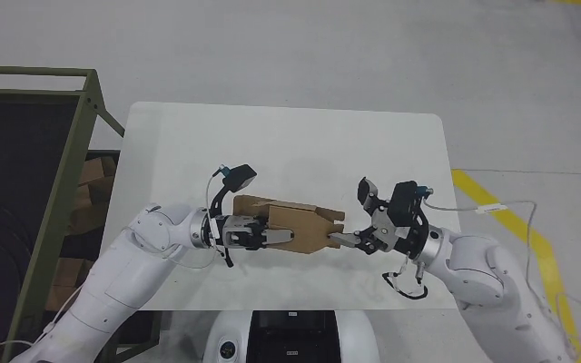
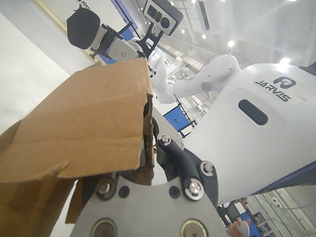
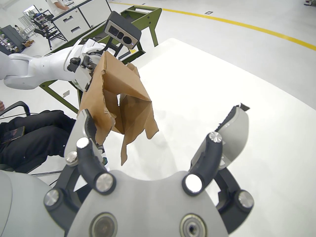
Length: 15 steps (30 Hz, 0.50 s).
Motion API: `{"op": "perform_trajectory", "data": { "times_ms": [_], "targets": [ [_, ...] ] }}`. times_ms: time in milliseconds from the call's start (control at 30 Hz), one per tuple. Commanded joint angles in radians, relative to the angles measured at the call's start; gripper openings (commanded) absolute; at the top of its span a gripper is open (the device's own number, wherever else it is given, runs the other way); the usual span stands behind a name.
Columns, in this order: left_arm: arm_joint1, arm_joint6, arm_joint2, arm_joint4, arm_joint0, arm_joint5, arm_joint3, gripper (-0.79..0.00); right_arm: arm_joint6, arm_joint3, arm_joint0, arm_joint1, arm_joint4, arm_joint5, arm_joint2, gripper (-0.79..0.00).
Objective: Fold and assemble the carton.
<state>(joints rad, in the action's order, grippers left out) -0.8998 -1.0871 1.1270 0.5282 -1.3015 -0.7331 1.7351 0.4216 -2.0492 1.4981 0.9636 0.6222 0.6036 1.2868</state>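
Note:
A brown cardboard carton (image 1: 292, 227), partly unfolded with ragged flaps, hangs in the air over the middle of the white table (image 1: 290, 136). My left gripper (image 1: 270, 237) is shut on one of its walls; in the left wrist view the carton (image 2: 84, 122) hides one finger of that gripper (image 2: 148, 136). My right gripper (image 1: 353, 218) stands wide open at the carton's other end. In the right wrist view one of its fingers (image 3: 85, 124) rests against a torn flap of the carton (image 3: 123, 99), and the other finger (image 3: 234, 122) is far off over the table (image 3: 209, 87).
A green metal rack (image 1: 64, 172) holding cardboard pieces stands left of the table. A yellow floor line (image 1: 508, 218) runs on the right. The far half of the table is bare white surface.

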Motion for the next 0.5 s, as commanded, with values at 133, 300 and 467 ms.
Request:
{"op": "perform_trajectory", "data": {
  "times_ms": [133, 300, 467],
  "targets": [
    [0.011, 0.010, -0.012, 0.001, 0.004, -0.010, 0.003, -0.785, 0.038, 0.021, -0.042, 0.004, -0.026, 0.004, -0.037, 0.000],
    [0.021, 0.019, -0.020, 0.003, 0.006, -0.019, 0.005, -0.785, 0.030, 0.039, -0.061, 0.007, -0.040, 0.006, -0.042, 0.000],
    [0.030, 0.028, -0.028, 0.003, 0.008, -0.028, 0.006, -0.785, 0.027, 0.052, -0.059, 0.006, -0.047, 0.017, -0.035, 0.000]
  ]
}}
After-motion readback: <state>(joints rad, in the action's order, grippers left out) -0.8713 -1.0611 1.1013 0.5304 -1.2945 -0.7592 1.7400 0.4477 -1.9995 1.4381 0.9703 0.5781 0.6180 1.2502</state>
